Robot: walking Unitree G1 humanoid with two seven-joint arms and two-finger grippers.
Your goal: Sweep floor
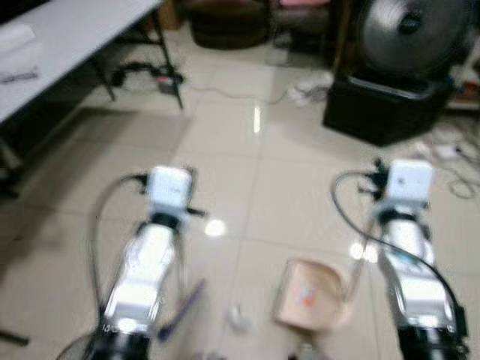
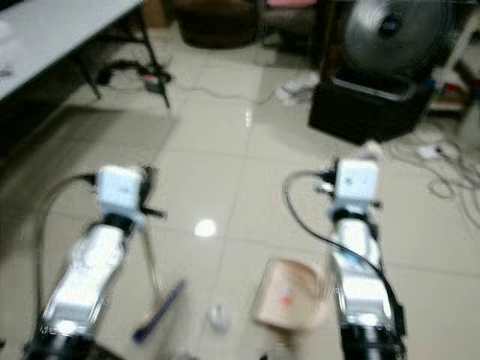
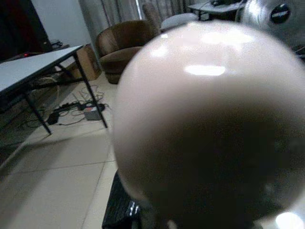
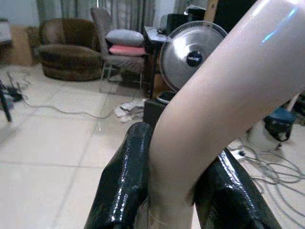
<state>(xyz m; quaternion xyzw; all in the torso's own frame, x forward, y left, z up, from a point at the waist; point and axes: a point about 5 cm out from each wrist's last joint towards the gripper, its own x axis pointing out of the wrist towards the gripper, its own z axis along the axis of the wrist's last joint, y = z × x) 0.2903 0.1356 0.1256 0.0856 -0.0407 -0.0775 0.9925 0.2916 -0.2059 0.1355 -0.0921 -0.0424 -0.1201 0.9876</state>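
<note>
Head cameras are pretty blurry here, looking down at a glossy tiled floor (image 1: pixel 247 172). Both silver arms reach forward. The right gripper (image 4: pixel 174 191) has its two black fingers (image 4: pixel 125 181) clamped around a pale, cream-coloured handle (image 4: pixel 224 90), one finger on each side, touching it. That handle leads down to the beige dustpan (image 1: pixel 309 296), which sits low on the floor just inside the right arm, with a small orange speck in it.

The left gripper (image 3: pixel 143 212) is harder to read: a big rounded pale knob (image 3: pixel 209 114) blocks most of its wrist camera, and only one black finger (image 3: pixel 119 207) peeks out under it, so can't tell if it's gripping or not. In the head views, a thin rod runs down beside the left arm to a blue-purple broom head (image 1: pixel 182 309) near the floor.

A small whitish crumpled bit (image 1: pixel 238 318) lies on the tiles between the broom head and the dustpan. Further off: a white table (image 1: pixel 67 41) on the left, a standing fan (image 1: pixel 416 30) on a black box (image 1: pixel 382 109), cables, and a brown armchair (image 4: pixel 66 50).
</note>
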